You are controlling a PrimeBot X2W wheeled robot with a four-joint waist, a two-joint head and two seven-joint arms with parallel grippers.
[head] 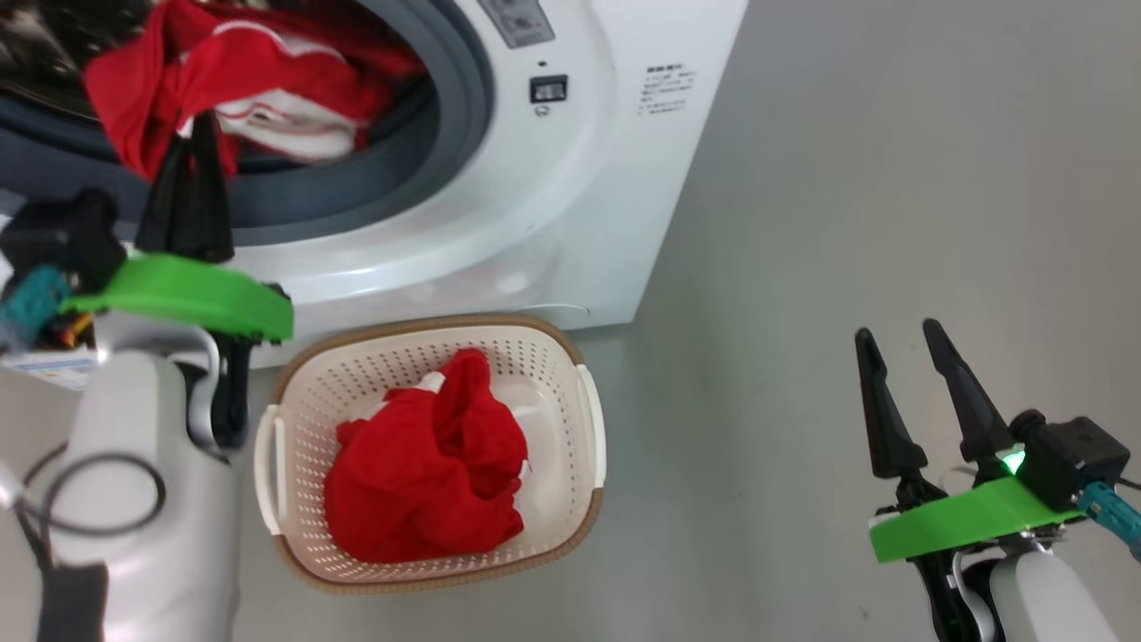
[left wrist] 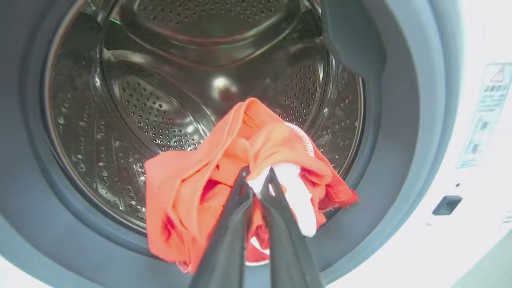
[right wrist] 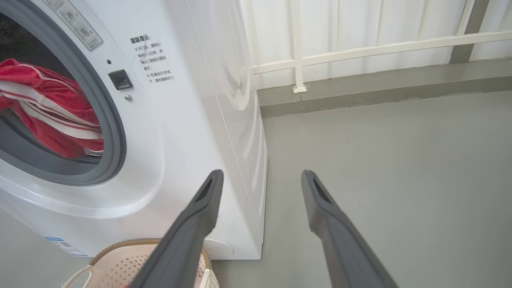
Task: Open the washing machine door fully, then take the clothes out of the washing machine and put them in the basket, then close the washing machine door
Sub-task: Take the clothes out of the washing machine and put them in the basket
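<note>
Three views, shared washing machine [head: 570, 205]

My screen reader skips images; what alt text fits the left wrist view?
The left hand, shut, pinches a bright red garment with white trim at the mouth of the washing machine's perforated steel drum, ringed by a grey rubber gasket.

The boxy white front-loading washing machine [head: 570, 205] has a grey rubber gasket [head: 463, 98] and a shiny steel drum [left wrist: 152, 108] dotted with small holes. The bright red fabric clothes [head: 258, 71] carry white trim bands. The cream perforated plastic basket [head: 357, 370] has a brown woven-look rim and white handles. The smooth floor [head: 847, 178] is plain grey.
</note>
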